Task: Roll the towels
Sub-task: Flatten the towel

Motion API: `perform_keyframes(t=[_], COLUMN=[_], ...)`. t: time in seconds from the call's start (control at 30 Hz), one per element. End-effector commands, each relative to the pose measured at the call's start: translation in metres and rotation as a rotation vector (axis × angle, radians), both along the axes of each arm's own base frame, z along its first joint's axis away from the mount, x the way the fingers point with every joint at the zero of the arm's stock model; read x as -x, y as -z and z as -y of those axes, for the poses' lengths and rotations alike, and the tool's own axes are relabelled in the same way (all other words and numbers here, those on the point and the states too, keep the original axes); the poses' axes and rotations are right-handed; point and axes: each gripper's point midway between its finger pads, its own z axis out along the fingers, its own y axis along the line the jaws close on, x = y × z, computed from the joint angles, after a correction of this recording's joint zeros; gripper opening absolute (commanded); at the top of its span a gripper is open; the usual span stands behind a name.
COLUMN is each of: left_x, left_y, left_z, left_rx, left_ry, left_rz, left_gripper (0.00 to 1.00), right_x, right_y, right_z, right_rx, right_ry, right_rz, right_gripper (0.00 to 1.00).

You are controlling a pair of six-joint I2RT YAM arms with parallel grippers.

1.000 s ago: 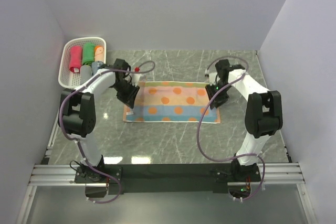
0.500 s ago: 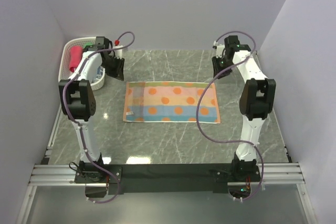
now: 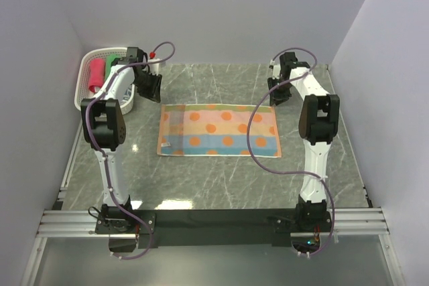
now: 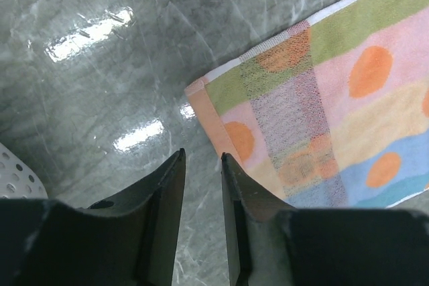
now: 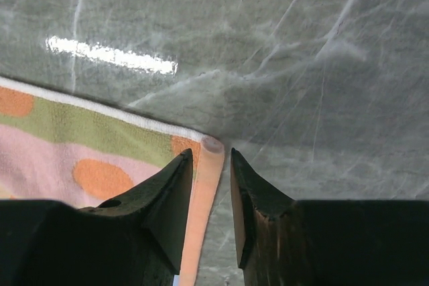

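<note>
One of the towels [image 3: 219,130], striped with orange dots, lies flat in the middle of the table. Rolled towels, one red [image 3: 97,75] and one green [image 3: 112,65], sit in the basket. My left gripper [image 3: 153,90] hovers by the flat towel's far left corner. In the left wrist view the left gripper [image 4: 202,159] is open with only marble in the gap, and the towel [image 4: 322,98] lies just to its right. My right gripper [image 3: 276,94] hovers over the far right corner. In the right wrist view the right gripper [image 5: 210,153] is open, with the towel's orange hem [image 5: 204,192] showing below the gap.
A white perforated basket [image 3: 83,92] stands at the far left against the wall; its edge [image 4: 17,175] shows in the left wrist view. Grey walls close in the table on the left, back and right. Cables loop from both arms above the table.
Both grippers have left the towel's short ends and swung back to its two far corners. The towel stays flat.
</note>
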Motion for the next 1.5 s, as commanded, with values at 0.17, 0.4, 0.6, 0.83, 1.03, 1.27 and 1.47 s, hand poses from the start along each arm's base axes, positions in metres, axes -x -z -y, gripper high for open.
perform_keyframes(t=[0.17,0.4,0.6,0.83,1.03,1.27,1.47], left_x=[-0.011,-0.018,-0.028,-0.031,-0.031,-0.035,-0.029], left_y=[-0.002,0.011,0.019,0.029,0.040,0.052,0.062], left_z=[-0.003,-0.006,0.005,0.014,0.024,0.016,0.009], left_rx=[-0.023,-0.034,0.010,0.035,0.044,0.002,-0.044], left_ry=[-0.006,-0.037,-0.041,-0.032,-0.023,-0.049,-0.049], left_rz=[0.038,0.018,0.009,0.003,-0.010,-0.009,-0.019], left_gripper=[0.37,0.38,0.37,0.36,0.37,0.36,0.35], right_x=[-0.011,-0.003,-0.002,-0.003,-0.002,-0.002,-0.001], right_y=[0.009,0.019,0.018,0.003,-0.002,-0.004,-0.004], right_z=[-0.002,-0.004,-0.002,-0.006,-0.007,-0.007,-0.006], right_rx=[0.025,0.025,0.035,0.016,0.013,0.013,0.016], right_ry=[0.008,-0.011,-0.023,-0.030,-0.031,-0.036,-0.041], right_rz=[0.013,-0.003,-0.014,0.014,0.020,0.024,0.022], right_gripper=[0.37,0.19,0.00,0.00,0.00,0.00,0.00])
